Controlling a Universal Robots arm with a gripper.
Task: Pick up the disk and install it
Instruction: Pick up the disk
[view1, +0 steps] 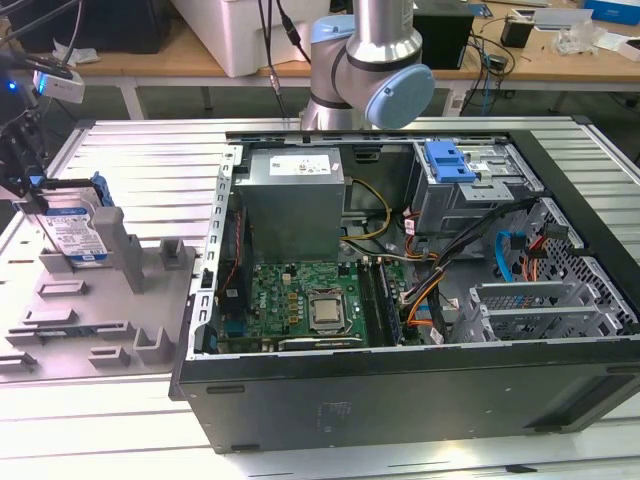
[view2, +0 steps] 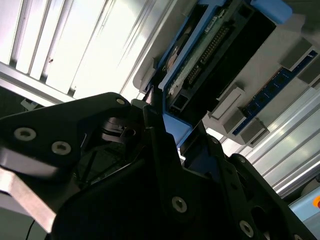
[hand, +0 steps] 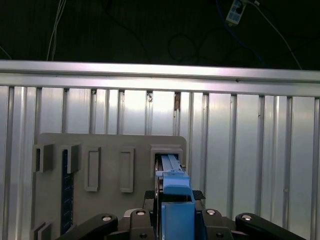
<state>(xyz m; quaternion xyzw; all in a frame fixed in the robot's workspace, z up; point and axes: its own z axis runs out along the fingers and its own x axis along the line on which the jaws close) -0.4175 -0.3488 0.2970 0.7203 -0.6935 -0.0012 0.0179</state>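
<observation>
Claw (view1: 35, 193) clenched on the top edge of the upright disk (view1: 72, 235), at the grey fixture (view1: 100, 320)

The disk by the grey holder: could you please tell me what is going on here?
The arm's gripper is shut on the disk, at its blue frame. The disk stands on edge at the grey holder, on the exterior view's left; whether it sits in a slot is unclear. It is not yet in the open case beside the holder.
</observation>
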